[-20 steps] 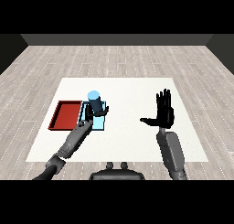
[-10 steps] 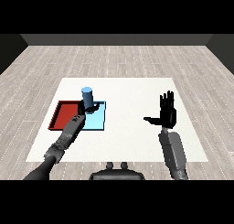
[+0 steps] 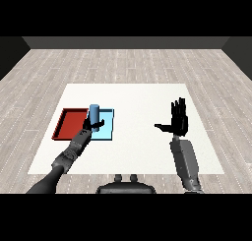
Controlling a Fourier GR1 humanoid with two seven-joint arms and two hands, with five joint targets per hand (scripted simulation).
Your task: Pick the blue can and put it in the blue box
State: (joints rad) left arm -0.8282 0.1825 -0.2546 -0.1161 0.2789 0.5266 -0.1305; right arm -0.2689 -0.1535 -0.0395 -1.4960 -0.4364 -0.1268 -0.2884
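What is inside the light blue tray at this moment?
The blue can leans, top tipped away, over the light blue tray, at its left side, with the left hand curled round it. The can's lower end shows below the thumb, but contact with the floor cannot be told.

A single head view is given, angled down and forward across the white table (image 3: pixel 142 95); both forearms enter from the lower corners.

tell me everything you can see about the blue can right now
The blue can is a plain cylinder, mid-blue with a lighter flat top and no visible label. It leans, top tipped away, over the left part of the light blue tray, near the red tray. The left hand curls round its lower half. Whether its base touches the tray cannot be told.
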